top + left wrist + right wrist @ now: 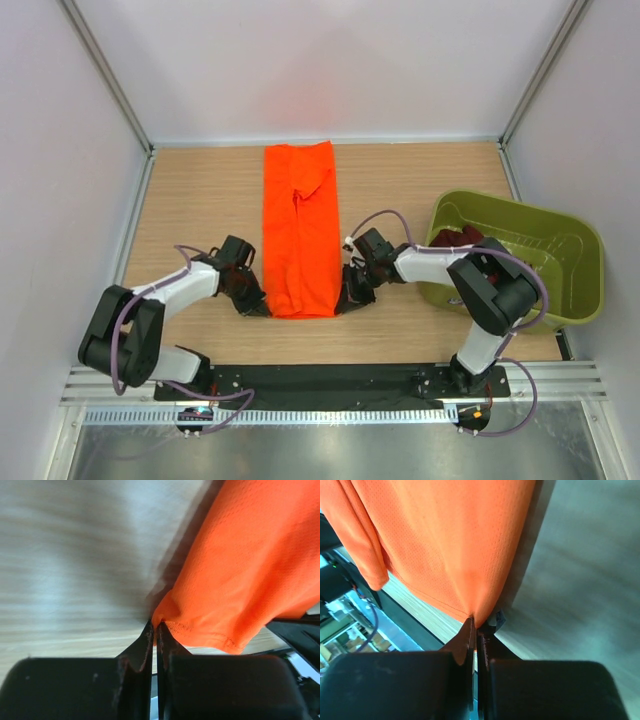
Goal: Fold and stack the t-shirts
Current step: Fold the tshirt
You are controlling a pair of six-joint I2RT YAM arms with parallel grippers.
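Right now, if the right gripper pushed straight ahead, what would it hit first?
The orange t-shirt: the right gripper is shut on its near corner, so more orange cloth lies directly ahead. Past that, depth is unclear.

I list one shirt (pixel 300 235), bright orange, finely dotted weave. One tub (pixel 575 295), olive green; table (pixel 200 200), pale woodgrain.

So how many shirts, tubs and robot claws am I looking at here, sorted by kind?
Shirts: 2 (orange t-shirt, maroon t-shirt lying in the tub)
Tubs: 1 (green tub)
Claws: 2 (left claw, right claw, each pinched shut on the orange t-shirt's near end)
Total: 5
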